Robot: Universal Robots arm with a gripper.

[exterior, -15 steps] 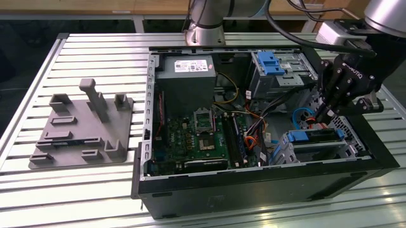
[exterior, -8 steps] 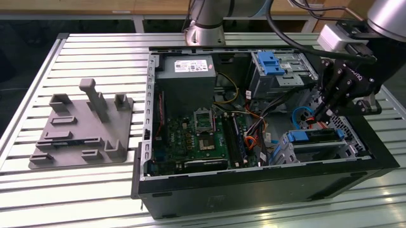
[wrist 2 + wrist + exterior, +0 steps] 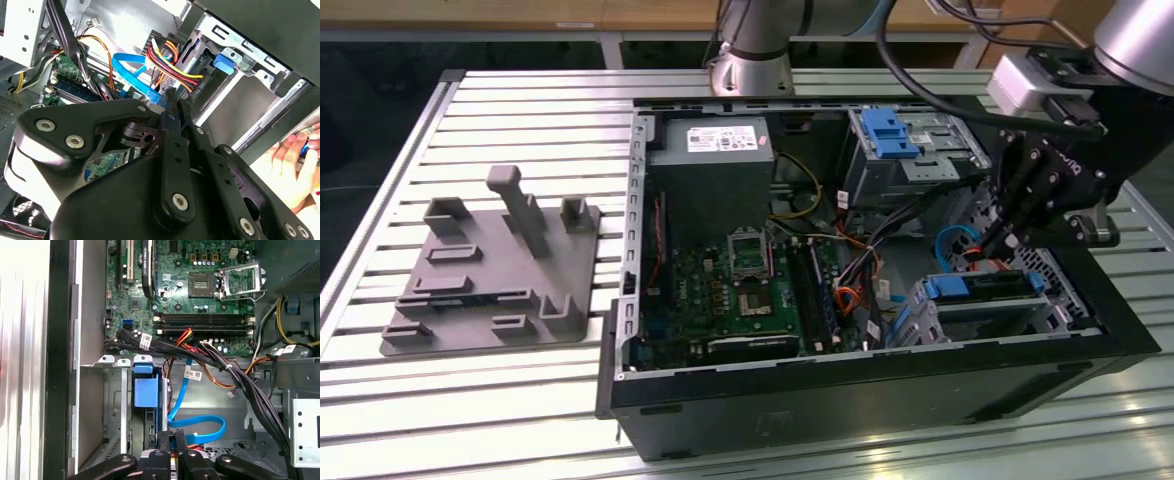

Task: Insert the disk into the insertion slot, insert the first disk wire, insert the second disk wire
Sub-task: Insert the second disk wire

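Note:
The disk [image 3: 985, 290], grey in a bright blue carrier, sits inside the insertion slot [image 3: 1051, 300], a silver cage at the exterior view's right inside the open computer case. In the first wrist view the carrier's blue tab [image 3: 145, 391] shows within the cage wall [image 3: 114, 405]. My gripper [image 3: 983, 262] reaches down at the disk's rear end. Its fingers stand close together [image 3: 171, 437] around the end of a blue flat disk wire [image 3: 205, 424]. In the second wrist view that blue wire's plug [image 3: 152, 95] lies right beside the gripper [image 3: 172, 97]. A red, yellow and black disk wire [image 3: 170, 62] runs to the disk's end.
A person's hand [image 3: 294, 165] rests outside the case by the cage. A second cage with a blue latch [image 3: 894, 135], the power supply [image 3: 714, 170] and the motherboard [image 3: 747, 290] crowd the case. A grey moulded fixture [image 3: 494, 270] lies on the slatted table at the exterior view's left.

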